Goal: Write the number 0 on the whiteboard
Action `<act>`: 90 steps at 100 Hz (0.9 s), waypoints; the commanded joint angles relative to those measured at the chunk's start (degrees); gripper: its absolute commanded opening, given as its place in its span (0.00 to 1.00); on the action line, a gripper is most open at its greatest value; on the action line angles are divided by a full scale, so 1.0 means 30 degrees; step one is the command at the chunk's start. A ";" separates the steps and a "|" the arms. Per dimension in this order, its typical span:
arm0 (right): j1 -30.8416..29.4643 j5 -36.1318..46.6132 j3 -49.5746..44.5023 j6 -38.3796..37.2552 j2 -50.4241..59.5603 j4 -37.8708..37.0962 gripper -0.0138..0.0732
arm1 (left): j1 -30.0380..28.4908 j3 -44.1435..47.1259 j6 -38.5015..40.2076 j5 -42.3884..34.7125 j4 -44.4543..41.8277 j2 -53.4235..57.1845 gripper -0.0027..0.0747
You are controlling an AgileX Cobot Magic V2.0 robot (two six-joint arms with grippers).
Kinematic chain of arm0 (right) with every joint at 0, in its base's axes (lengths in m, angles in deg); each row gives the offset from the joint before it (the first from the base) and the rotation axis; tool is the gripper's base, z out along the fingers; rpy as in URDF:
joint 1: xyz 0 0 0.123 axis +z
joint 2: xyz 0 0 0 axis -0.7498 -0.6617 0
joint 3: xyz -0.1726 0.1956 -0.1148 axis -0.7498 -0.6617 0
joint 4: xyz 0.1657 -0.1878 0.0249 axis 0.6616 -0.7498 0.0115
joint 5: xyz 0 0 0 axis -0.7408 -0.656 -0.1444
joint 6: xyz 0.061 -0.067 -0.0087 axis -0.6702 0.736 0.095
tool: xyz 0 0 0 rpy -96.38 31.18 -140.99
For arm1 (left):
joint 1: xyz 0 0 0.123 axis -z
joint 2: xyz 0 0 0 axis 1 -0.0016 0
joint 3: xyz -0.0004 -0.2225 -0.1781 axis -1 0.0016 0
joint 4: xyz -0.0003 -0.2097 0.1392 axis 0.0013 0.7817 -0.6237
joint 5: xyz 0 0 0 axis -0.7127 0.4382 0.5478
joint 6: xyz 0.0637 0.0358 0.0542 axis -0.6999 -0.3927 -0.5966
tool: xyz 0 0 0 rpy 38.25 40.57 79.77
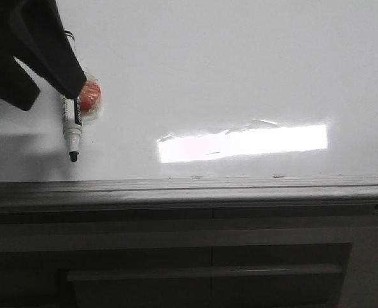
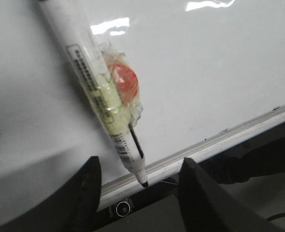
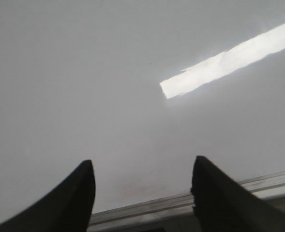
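Two pincers are hovering over the whiteboard [image 1: 240, 64], and both are standing wide with nothing between the fingers. Your left gripper [image 2: 141, 162] is hanging directly above the marker [image 2: 84, 67] with its jaws spread to either side of the tip end, not touching it. I judge you are lining up a pick. Your right gripper [image 3: 142, 162] is waiting over bare board.

Nothing is drawn yet: the number 0 is not showing anywhere on the glossy white surface, only a bright rectangular glare [image 1: 243, 142].

The marker is lying flat near the board's left side, a slim white barrel with a printed label and its black nib pointing towards the grey metal rail [image 1: 189, 187]. A soft-looking orange lump [image 1: 89, 95] is strapped to the barrel in crinkled clear wrap — probably a grip aid, so you are likely better off closing there than on the slick plastic.
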 commanded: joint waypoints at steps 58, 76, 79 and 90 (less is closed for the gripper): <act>-0.0138 0.1385 0.0630 0.0190 -0.0412 -0.0153 0.60 | 0.0159 -0.0436 0.0189 -0.1964 -0.0005 -0.2438 0.38; -0.0138 0.1385 0.0630 0.0190 -0.0412 -0.0153 0.60 | 0.0159 -0.0436 0.0155 -0.2004 -0.0496 -0.2645 0.14; -0.0138 0.1385 0.0630 0.0190 -0.0412 -0.0153 0.60 | 0.0159 -0.0436 0.0073 -0.2004 -0.0583 -0.2645 0.10; -0.0138 0.1352 0.0630 0.0190 -0.0412 -0.0153 0.60 | 0.0253 -0.0436 -0.1176 -0.1521 -0.0412 -0.2645 0.01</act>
